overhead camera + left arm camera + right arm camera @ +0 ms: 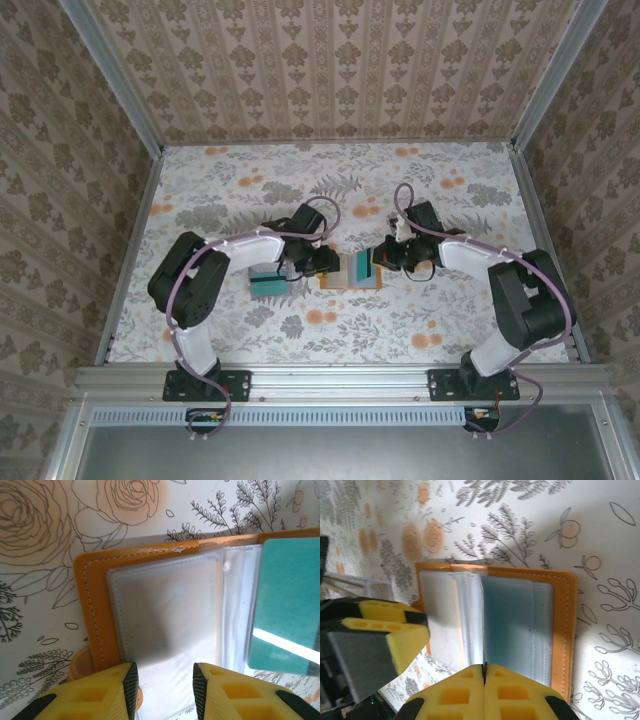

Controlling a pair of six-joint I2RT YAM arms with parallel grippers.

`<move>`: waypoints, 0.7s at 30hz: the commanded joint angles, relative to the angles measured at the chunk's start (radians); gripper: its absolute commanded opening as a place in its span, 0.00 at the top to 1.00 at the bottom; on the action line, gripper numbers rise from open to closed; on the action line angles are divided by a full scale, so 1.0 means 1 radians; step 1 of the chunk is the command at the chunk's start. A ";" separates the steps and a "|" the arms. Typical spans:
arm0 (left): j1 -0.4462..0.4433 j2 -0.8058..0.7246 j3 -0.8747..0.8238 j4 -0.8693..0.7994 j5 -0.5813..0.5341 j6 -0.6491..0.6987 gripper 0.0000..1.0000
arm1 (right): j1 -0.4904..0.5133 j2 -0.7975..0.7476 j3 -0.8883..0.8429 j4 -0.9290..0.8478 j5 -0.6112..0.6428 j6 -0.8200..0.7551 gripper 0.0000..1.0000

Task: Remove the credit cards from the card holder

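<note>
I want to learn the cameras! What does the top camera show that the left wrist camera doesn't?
Top camera: the left robot arm and right arm, plus a striped pile of small plastic cards on the flowery table. Left wrist camera: an empty-looking clear plastic pocket, and pale stitching along the edge. Both: the open, flat orange-tan leather card holder with a teal plastic card inside.

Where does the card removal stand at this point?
Done: a stack of cards lies on the table left of the open card holder, and the sleeve by the left hand looks empty. In hand: the left hand is open at that sleeve; the right hand is shut at the pages' edge. Left: at least one teal card sits in the holder.
</note>
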 commanded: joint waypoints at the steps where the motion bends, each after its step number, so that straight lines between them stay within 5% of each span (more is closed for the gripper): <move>1: 0.017 -0.061 0.061 -0.064 -0.002 0.006 0.61 | -0.004 -0.063 0.023 -0.067 -0.024 -0.043 1.00; 6: 0.074 -0.160 0.079 -0.085 -0.007 0.004 0.52 | 0.002 -0.110 0.102 -0.152 0.003 -0.099 1.00; 11: 0.141 -0.301 0.072 -0.155 -0.086 0.035 0.30 | 0.047 -0.110 0.236 -0.267 0.050 -0.204 1.00; 19: 0.294 -0.563 -0.010 -0.268 -0.199 0.064 0.00 | 0.233 0.015 0.505 -0.412 0.161 -0.385 1.00; 21: 0.333 -0.628 -0.029 -0.305 -0.224 0.070 0.00 | 0.286 0.062 0.580 -0.438 0.186 -0.442 1.00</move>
